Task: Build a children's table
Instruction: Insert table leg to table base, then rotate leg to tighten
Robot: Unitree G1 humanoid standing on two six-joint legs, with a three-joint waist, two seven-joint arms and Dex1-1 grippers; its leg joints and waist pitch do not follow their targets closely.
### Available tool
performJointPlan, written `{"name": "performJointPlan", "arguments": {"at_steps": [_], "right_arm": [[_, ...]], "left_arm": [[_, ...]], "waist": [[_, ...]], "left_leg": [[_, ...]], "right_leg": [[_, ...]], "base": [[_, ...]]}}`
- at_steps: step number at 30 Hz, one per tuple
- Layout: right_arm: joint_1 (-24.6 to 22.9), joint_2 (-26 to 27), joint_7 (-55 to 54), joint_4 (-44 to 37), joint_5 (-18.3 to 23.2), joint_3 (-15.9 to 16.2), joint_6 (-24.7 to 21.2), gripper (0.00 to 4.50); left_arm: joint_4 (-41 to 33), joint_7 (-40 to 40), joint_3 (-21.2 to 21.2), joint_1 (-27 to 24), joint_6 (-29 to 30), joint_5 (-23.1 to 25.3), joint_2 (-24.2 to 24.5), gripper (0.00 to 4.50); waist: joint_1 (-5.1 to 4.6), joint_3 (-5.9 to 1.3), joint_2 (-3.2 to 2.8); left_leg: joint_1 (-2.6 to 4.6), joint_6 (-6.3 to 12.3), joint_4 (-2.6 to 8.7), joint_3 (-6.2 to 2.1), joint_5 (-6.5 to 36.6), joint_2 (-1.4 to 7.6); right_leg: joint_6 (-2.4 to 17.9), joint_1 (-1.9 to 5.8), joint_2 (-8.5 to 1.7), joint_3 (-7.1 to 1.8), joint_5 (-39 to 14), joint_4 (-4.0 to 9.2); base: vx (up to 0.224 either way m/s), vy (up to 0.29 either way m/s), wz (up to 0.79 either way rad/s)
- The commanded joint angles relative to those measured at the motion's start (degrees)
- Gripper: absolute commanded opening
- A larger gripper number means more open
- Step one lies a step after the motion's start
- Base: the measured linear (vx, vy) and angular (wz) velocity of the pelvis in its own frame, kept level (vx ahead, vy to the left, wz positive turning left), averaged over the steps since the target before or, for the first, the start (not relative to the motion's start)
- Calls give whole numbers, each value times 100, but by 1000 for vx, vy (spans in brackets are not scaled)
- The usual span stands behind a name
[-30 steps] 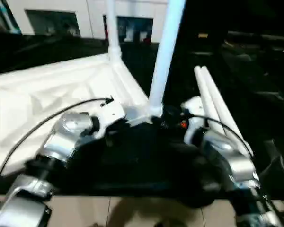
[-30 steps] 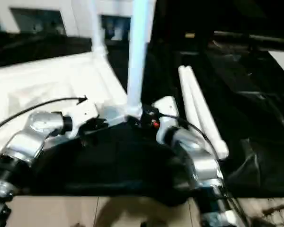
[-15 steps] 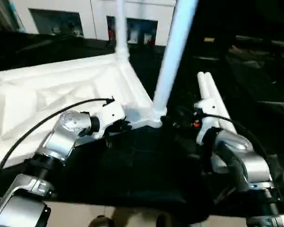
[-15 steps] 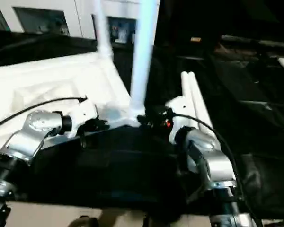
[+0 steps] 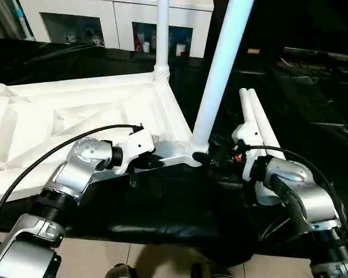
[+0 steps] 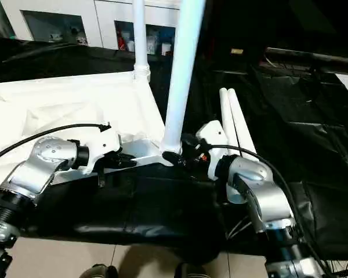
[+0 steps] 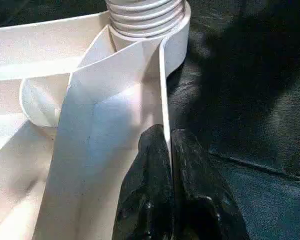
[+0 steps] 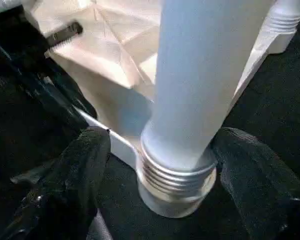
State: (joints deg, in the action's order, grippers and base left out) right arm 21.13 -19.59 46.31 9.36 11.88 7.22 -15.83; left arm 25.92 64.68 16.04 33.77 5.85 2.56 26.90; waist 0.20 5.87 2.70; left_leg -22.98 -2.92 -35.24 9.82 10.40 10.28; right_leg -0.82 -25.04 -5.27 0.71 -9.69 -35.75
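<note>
- My left fingers (image 7: 162,195) are clenched on the thin side wall of the white table top (image 5: 58,116), pinching the rim just short of the near corner socket (image 7: 145,20).
- My right fingers (image 8: 160,165) sit spread on either side of the base of the near leg (image 5: 217,75), one black finger on each side of its threaded end; they are close to the leg, but I cannot tell whether they touch it.
- The table top lies upside down, ribbed underside up, on a tabletop covered in black sheeting (image 5: 180,202), to my left and ahead.
- The near leg stands upright in the near corner socket, threads (image 8: 175,175) visible at the socket rim.
- A second leg (image 5: 162,35) stands upright in the far corner socket on the same edge of the table top.
- Two loose legs (image 5: 256,116) lie flat side by side on the black sheeting, just beyond my right wrist, touching each other along their length.
- My left forearm (image 5: 75,174) comes in low from the left with a black cable (image 5: 40,159) arching over it; my right forearm (image 5: 296,191) comes in from the right.
- White cabinets (image 5: 110,20) with glass fronts stand in the background.
- Tiled floor (image 5: 93,258) shows under the near edge of the sheeting.
</note>
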Motion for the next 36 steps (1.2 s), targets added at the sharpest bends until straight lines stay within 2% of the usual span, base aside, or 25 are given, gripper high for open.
{"name": "performJointPlan", "arguments": {"at_steps": [1,5,6,8,10,13,16,20,23,24,26,29,36], "right_arm": [[171,-15,34,298,-175,56,276,360],[275,39,81,433,-103,32,334,360],[335,27,176,514,-88,75,390,360],[383,14,328,589,-56,126,447,360],[399,14,400,624,-44,139,480,360],[404,-55,758,646,-12,248,551,360],[452,-92,997,838,-62,318,745,360],[557,-75,955,1061,-162,333,898,360],[610,-86,989,1174,-219,362,959,360],[624,-97,1010,1225,-262,381,1016,343],[633,-98,1027,1270,-284,389,1056,343],[683,-80,1056,1427,-354,417,1204,307],[780,-27,1076,1639,-365,446,1381,274]], "left_arm": [[-306,335,-18,-75,-212,-378,-27,0],[-373,429,0,-101,-180,-410,-9,0],[-412,477,9,-120,-166,-424,-5,0],[-446,526,10,-141,-170,-440,1,0],[-446,534,4,-143,-184,-438,0,0],[-443,555,4,-141,-188,-423,22,0],[-487,625,-7,-154,-163,-455,55,0],[-516,647,-26,-163,-166,-440,64,0],[-536,676,-29,-164,-161,-437,66,0],[-548,692,-34,-167,-151,-443,63,0],[-559,706,-33,-171,-149,-444,64,0],[-583,740,-25,-175,-140,-456,62,0],[-596,754,-24,-163,-126,-458,72,0]], "waist": [[21,-443,30],[42,-476,5],[49,-485,29],[64,-486,25],[77,-477,26],[96,-450,31],[113,-449,26],[131,-454,33],[138,-464,38],[145,-465,32],[144,-466,33],[147,-456,35],[144,-457,37]], "left_leg": [[88,151,477,-2,1190,181],[118,353,440,24,739,196],[119,434,425,37,603,196],[117,540,420,45,480,197],[129,567,423,53,580,204],[134,470,442,50,847,215],[153,401,451,57,916,227],[147,360,446,84,869,223],[146,394,436,103,731,226],[149,414,432,110,705,227],[144,429,428,117,697,229],[152,419,430,126,803,230],[152,433,431,124,788,234]], "right_leg": [[1251,290,-199,-136,-1354,430],[1495,312,-172,-123,-564,341],[1574,328,-165,-123,-300,313],[1660,344,-168,-117,-99,290],[1671,342,-177,-120,-225,311],[1573,332,-182,-123,-698,355],[1526,311,-186,-127,-855,366],[1501,312,-179,-128,-864,361],[1530,316,-169,-126,-673,336],[1530,317,-169,-127,-626,331],[1540,317,-170,-128,-593,331],[1535,307,-172,-131,-728,351],[1534,305,-168,-131,-724,343]], "base": [[0,0,0],[0,0,0],[0,0,0],[0,0,0],[0,0,0],[0,0,0],[0,0,0],[0,0,0],[0,0,0],[0,0,0],[0,0,0],[0,0,0],[0,0,0]]}}
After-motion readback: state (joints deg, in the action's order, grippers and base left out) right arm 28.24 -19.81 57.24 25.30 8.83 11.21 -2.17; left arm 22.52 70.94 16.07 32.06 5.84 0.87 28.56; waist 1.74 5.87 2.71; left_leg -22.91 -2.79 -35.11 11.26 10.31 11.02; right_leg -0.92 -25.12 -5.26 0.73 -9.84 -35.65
